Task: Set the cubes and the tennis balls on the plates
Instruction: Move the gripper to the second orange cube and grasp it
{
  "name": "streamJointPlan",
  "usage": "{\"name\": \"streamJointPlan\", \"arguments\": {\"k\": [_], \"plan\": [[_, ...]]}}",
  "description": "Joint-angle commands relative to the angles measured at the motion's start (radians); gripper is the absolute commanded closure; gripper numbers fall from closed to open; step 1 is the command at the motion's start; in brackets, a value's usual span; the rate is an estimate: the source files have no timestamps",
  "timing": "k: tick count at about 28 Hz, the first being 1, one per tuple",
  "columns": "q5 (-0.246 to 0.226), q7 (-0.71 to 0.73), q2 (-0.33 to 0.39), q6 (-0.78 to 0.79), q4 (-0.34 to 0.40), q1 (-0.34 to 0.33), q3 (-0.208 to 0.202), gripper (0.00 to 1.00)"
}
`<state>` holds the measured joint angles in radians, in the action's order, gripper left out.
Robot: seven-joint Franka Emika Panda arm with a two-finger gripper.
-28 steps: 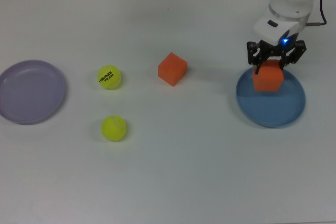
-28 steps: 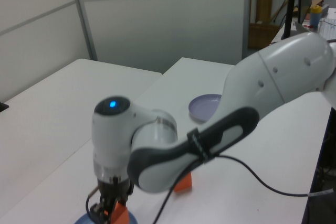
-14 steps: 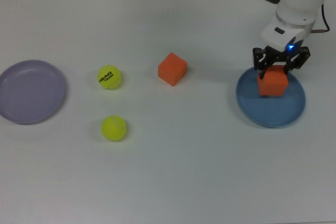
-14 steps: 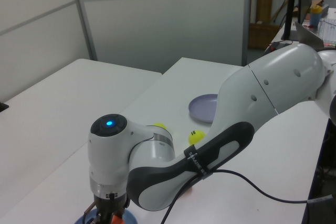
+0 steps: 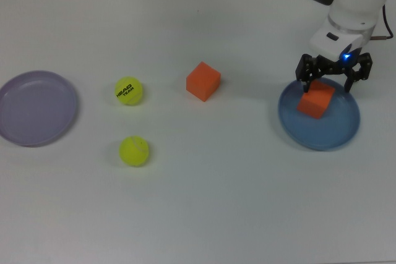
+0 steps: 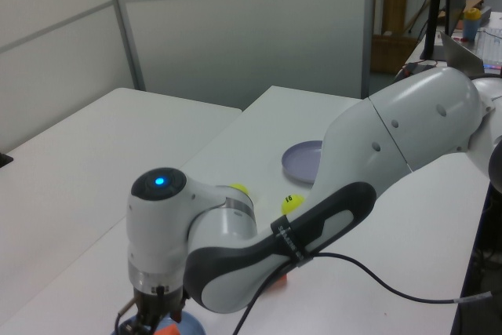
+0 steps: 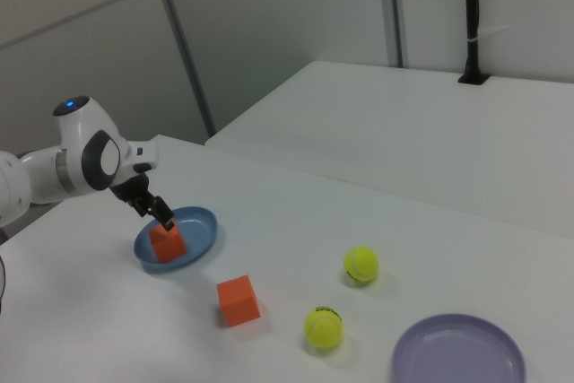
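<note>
The arm reaches down over the blue plate (image 5: 319,129) at the top view's right, its gripper (image 5: 333,82) pointing at the surface (image 5: 216,202). The fingers (image 5: 305,73) are spread open, holding nothing, just above one cube (image 5: 315,101), which lies tilted on the blue plate. The other cube (image 5: 203,81) sits mid-surface. Both balls, the printed ball (image 5: 129,91) and the plain ball (image 5: 134,151), lie between it and the lilac plate (image 5: 37,108). In the left view the arm's bulk hides part of the surface; the gripper and blue plate are cut off at the bottom edge.
</note>
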<state>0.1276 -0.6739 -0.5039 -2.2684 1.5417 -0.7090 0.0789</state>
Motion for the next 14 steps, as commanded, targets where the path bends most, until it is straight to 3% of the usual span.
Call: {"name": "streamJointPlan", "arguments": {"k": [1,6,14], "plan": [[0.020,0.010,0.088,0.003,0.037,0.014,-0.020,0.00],[0.015,0.062,0.177,0.119,0.075,0.022,-0.082,0.00],[0.007,0.077,0.257,0.276,0.130,0.033,-0.180,0.00]]}}
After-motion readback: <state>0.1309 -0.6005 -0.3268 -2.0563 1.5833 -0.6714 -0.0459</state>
